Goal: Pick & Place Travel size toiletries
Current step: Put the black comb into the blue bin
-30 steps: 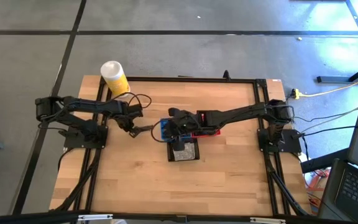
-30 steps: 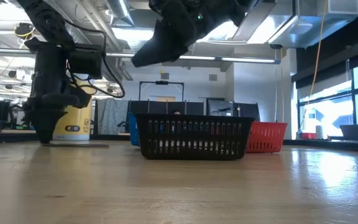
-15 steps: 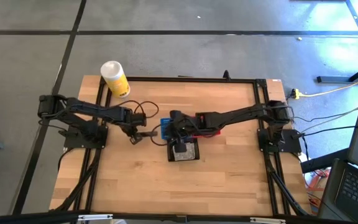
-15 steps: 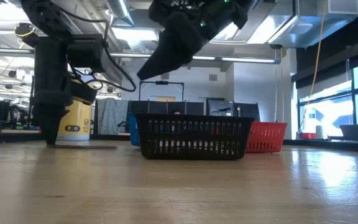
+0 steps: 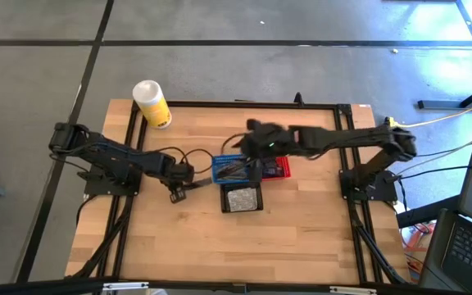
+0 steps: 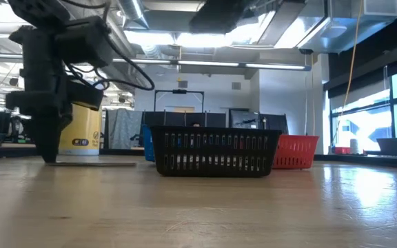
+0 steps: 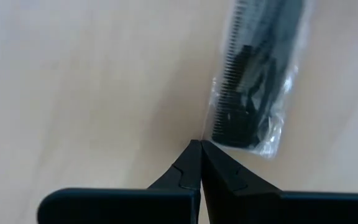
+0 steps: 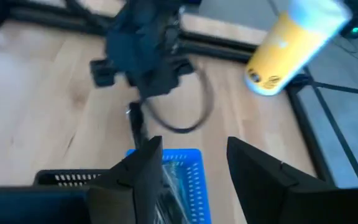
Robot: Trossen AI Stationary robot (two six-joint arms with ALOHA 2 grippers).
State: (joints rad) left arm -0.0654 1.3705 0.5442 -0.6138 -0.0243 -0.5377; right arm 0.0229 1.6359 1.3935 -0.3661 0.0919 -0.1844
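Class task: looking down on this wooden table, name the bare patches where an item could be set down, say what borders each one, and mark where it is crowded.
Bare wood lies along the near edge, below the black basket, and in the right-hand stretch between the red basket and the right arm's base. The middle is crowded: the blue basket, the left gripper shut on the end of a packeted comb just over the tabletop, the right gripper open above.

The high camera looks straight down on the whole table (image 5: pixel 179 246). The low one sits at tabletop level, facing the black basket (image 6: pixel 214 151) across the room. Each wrist camera peers closely past its own fingers; the right wrist and high views share the canister (image 8: pixel 294 46).
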